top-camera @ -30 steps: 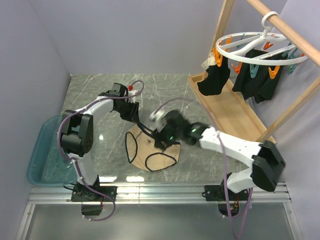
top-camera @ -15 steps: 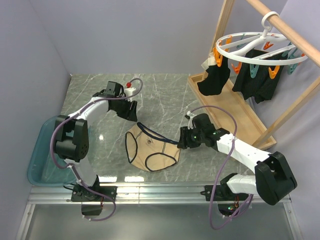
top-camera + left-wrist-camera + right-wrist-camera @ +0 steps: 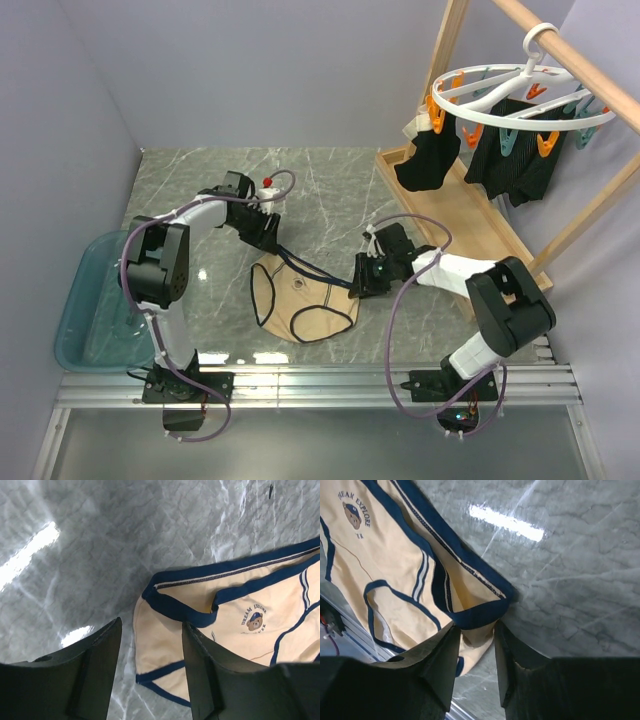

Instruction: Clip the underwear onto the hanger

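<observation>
Top external view: I am watching a grey marble table (image 3: 180, 180) with a wooden rack (image 3: 455, 220) standing at its far right, and the white ring hanger (image 3: 478, 113) is hanging from the rack's rod with black garments already clipped on. The underwear (image 3: 305, 300) is lying flat on the table in front of the arms, well apart from the hanger. Over the last second the right arm has been swinging off the middle of the garment to its right waistband corner, while the left has been settling at the left corner. The left gripper (image 3: 150, 632) is spreading open above the fabric, holding nothing. The right gripper (image 3: 475, 630) is narrowing around the navy-trimmed corner; I cannot tell whether it is pinching yet. I am judging this as a two-corner lift being set up, with clipping not begun. Small print (image 3: 255, 620) beside a capped bear is reading "DREAM EXPLORE".
</observation>
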Controlling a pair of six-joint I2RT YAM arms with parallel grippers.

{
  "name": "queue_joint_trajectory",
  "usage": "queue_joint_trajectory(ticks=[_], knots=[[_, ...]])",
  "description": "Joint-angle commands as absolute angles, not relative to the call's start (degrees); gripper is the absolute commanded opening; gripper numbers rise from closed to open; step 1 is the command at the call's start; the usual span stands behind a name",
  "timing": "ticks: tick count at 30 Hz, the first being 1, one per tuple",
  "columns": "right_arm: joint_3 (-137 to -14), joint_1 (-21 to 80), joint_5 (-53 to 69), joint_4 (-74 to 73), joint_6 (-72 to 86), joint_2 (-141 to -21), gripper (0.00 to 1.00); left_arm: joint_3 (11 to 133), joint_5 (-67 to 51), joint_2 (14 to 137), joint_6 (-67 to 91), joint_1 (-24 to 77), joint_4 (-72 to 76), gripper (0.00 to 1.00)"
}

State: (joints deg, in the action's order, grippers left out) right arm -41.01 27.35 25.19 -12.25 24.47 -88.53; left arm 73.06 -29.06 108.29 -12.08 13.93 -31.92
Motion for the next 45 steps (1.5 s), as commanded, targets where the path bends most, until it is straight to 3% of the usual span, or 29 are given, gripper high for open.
queue_joint_trajectory(ticks=[1,7,10,15,16,17,28,39,45], knots=[[-42.45,26.81,24.88,-11.42,24.35,-90.61,0.4,75.85,-31.38,109.24,-13.89,14.94,-29.36,0.57],[-43.68,24.26,24.79,-12.22,22.33,-91.94,0.13,77.6,-30.06,112.76,-12.4,16.34,-26.63,0.52],[-43.86,22.07,24.96,-12.74,21.1,-91.76,0.0,78.84,-29.71,114.87,-11.87,17.05,-26.37,0.4],[-45.79,19.95,26.19,-14.15,18.12,-90.09,0.0,78.4,-29.79,114.35,-10.99,16.7,-25.32,0.12],[-46.31,19.86,26.63,-15.37,17.32,-89.3,0.0,77.96,-30.14,113.39,-10.2,16.0,-24.79,0.02],[-47.45,19.78,27.15,-15.9,16.44,-88.86,0.0,77.18,-30.23,111.2,-9.76,15.56,-24.26,0.0],[-60.54,19.51,25.4,-22.67,1.23,-76.21,0.0,72.52,-29.09,86.77,-6.07,11.6,-24.68,0.0],[-57.57,22.67,32.51,-28.81,-4.56,-62.16,0.0,57.22,-27.95,60.58,-4.47,11.6,-27.66,0.0],[-54.76,25.49,44.45,-33.48,-6.68,-57.92,0.0,54.76,-27.6,48.44,-12.02,11.6,-36.37,0.0]])
